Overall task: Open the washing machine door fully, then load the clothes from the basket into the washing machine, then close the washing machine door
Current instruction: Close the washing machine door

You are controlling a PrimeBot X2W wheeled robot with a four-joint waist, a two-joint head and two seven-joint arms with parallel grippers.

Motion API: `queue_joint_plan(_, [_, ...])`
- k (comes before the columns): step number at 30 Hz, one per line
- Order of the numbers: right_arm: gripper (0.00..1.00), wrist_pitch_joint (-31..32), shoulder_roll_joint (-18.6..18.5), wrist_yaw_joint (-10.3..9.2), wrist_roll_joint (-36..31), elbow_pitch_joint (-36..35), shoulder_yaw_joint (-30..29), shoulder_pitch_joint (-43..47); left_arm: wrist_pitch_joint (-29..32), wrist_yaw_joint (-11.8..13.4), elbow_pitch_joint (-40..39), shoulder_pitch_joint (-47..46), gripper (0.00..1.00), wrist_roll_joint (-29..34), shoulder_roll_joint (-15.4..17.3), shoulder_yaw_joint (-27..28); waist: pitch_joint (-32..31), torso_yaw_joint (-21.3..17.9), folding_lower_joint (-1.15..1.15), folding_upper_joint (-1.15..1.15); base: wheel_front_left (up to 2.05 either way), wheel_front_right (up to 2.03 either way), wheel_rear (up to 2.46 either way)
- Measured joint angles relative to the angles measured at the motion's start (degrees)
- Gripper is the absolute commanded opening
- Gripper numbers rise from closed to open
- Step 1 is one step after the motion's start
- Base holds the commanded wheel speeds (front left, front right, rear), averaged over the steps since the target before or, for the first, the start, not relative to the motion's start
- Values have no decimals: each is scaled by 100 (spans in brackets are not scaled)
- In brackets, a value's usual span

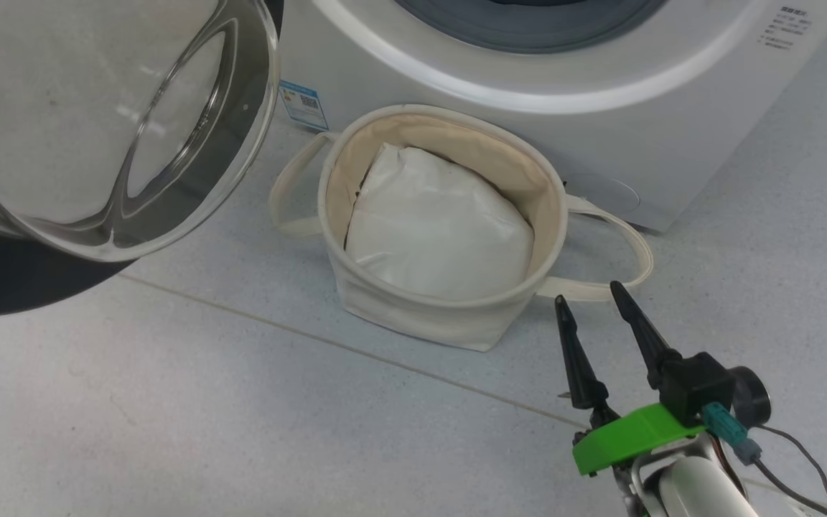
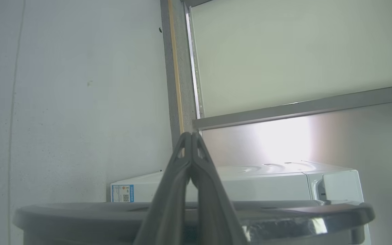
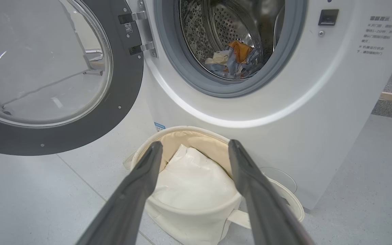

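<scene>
The washing machine door (image 3: 123, 102) stands swung open to the left, its glass bowl (image 1: 97, 122) bulging toward me. Inside the washing machine's (image 3: 284, 112) steel drum lie the clothes (image 3: 233, 58), a cream, orange and light-blue bundle. On the floor in front stands the cream basket (image 1: 449, 319), and a plain white padded bag (image 1: 435, 230) shows in it. My right gripper (image 1: 589, 294) hangs open just right of the basket, near its loop handle, with nothing between its fingers (image 3: 141, 177). My left gripper (image 2: 191, 134) is shut and empty, above the door's black rim (image 2: 80, 211).
Pale tiled floor (image 1: 169, 402) spreads to the left and front of the basket. The basket's loop handles (image 1: 632, 251) lie out on both sides. A grey wall (image 2: 63, 102) and a metal-framed panel (image 2: 284, 51) rise behind the machine.
</scene>
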Motion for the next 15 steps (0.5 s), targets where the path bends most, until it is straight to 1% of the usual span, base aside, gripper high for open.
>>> queue_joint_plan(5, [100, 0, -1, 0, -1, -1, 2, 16, 365, -105, 85, -136, 0, -2, -75, -144, -19, -53, 0, 0, 0, 0, 0])
queue_joint_plan(10, [100, 0, 0, 0, -1, -3, -4, 16, 676, -152, 144, -141, 0, 0, -29, -187, -4, -97, 0, 0, 0, 0, 0])
queue_joint_plan(15, [100, 0, 8, 0, 0, 4, -21, 31, 1255, -194, 148, -141, 0, 49, -54, -408, -71, -81, 0, 0, 0, 0, 0])
